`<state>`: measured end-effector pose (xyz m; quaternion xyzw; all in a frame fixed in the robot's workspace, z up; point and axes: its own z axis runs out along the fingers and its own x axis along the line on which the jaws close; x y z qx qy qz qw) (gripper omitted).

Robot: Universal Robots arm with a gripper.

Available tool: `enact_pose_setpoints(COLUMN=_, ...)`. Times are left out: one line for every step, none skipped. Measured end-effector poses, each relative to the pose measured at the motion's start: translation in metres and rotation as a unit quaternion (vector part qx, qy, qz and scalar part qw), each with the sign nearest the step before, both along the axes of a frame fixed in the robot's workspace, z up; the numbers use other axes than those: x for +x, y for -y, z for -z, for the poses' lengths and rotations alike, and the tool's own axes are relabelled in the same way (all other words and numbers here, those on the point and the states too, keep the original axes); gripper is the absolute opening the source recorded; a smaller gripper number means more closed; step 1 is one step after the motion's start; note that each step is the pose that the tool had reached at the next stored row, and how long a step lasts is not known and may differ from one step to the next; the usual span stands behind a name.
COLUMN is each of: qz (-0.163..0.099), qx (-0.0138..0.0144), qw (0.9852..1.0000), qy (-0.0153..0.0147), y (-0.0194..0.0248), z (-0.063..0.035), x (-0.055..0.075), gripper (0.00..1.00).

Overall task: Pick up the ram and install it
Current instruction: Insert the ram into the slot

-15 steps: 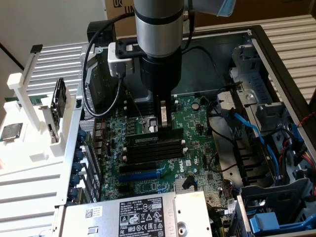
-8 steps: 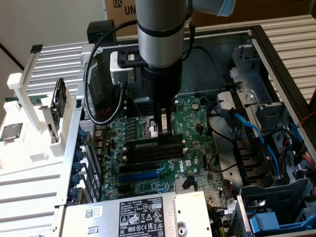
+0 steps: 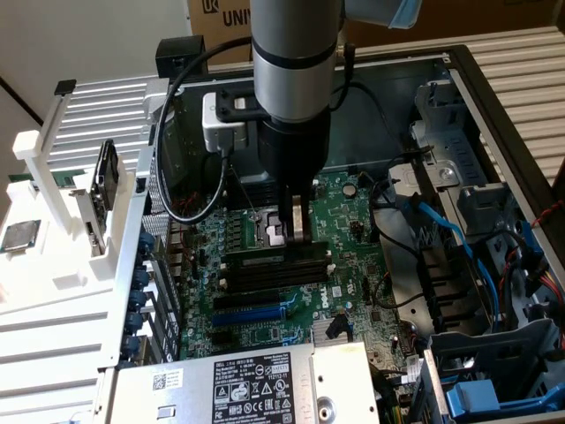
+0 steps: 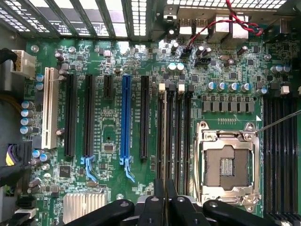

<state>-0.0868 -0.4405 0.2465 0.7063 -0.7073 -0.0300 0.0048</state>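
One green motherboard carries one processor socket. Four black memory slots lie on one side of it and, as far as can be counted, four further memory slots on the other. Among the expansion slots are one white slot, one blue slot, three long black slots and one short black slot. There is one finned heatsink, one red-and-black twisted wire, one gripper and one labelled power supply
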Motion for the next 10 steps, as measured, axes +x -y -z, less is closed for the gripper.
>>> enact_pose_setpoints(qz=0.000, qx=-0.0013, qw=1.0000, qy=0.0000, y=-0.0001, z=0.0001, x=0.0000, gripper=0.13)
enact_pose_setpoints(qz=0.000, qx=-0.0024, qw=1.0000, qy=0.0000, y=-0.0001, z=0.0002, x=0.0001, gripper=0.13)
enact_pose_setpoints(qz=0.000, qx=-0.0028, qw=1.0000, qy=-0.0001, y=0.0000, z=0.0002, x=0.0001, gripper=0.13)
enact_pose_setpoints(qz=0.000, qx=-0.0030, qw=1.0000, qy=-0.0001, y=0.0000, z=0.0001, x=0.0001, gripper=0.13)
enact_pose_setpoints(qz=0.000, qx=-0.0031, qw=1.0000, qy=-0.0001, y=0.0000, z=0.0002, x=0.0001, gripper=0.13)
enact_pose_setpoints(qz=0.000, qx=-0.0034, qw=1.0000, qy=0.0000, y=-0.0001, z=0.0004, x=0.0001, gripper=0.13)
enact_pose_setpoints(qz=0.000, qx=-0.0038, qw=1.0000, qy=-0.0001, y=-0.0001, z=0.0006, x=0.0001, gripper=0.13)
enact_pose_setpoints(qz=0.000, qx=-0.0041, qw=1.0000, qy=-0.0001, y=-0.0001, z=0.0007, x=0.0001, gripper=0.13)
enact_pose_setpoints(qz=0.000, qx=-0.0045, qw=1.0000, qy=0.0003, y=-0.0003, z=0.0009, x=-0.0002, gripper=0.13)
enact_pose_setpoints(qz=0.000, qx=-0.0050, qw=1.0000, qy=0.0013, y=-0.0004, z=0.0010, x=-0.0005, gripper=0.13)
